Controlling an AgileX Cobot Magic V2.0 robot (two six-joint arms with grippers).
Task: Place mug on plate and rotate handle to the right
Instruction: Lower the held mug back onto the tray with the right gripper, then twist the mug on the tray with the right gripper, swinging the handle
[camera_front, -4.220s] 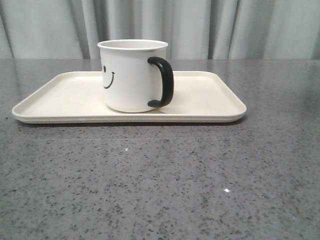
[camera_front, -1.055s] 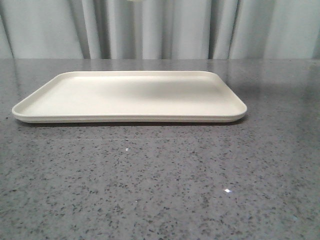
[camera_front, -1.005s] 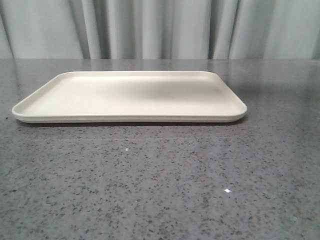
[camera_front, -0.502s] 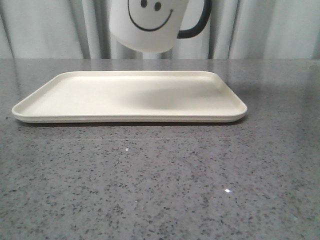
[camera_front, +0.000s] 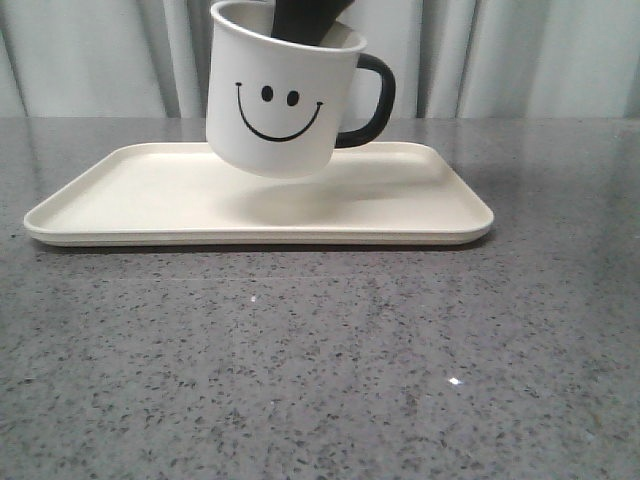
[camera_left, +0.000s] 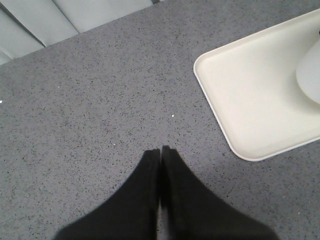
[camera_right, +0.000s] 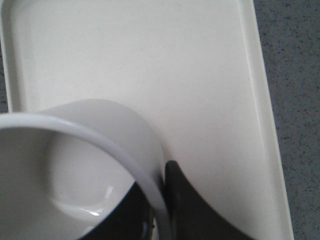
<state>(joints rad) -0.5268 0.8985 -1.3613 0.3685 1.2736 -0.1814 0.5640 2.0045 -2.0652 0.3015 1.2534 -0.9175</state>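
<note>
Okay, your right claw (camera_right: 159, 200) is pinching the mug (camera_front: 280, 100) by its rim, tilted, hanging above the plate (camera_front: 130, 200), handle (camera_front: 370, 100) facing right. Left claw (camera_left: 160, 152) closed, holding nothing. Risk: tilted base lands edge-first, mug tips.

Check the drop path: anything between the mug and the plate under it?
Nothing visible. The mug hangs tilted above the plate, held at its rim by the right gripper, one finger inside and one outside. The plate surface below it is bare in the front and right wrist views. The handle already points right.
</note>
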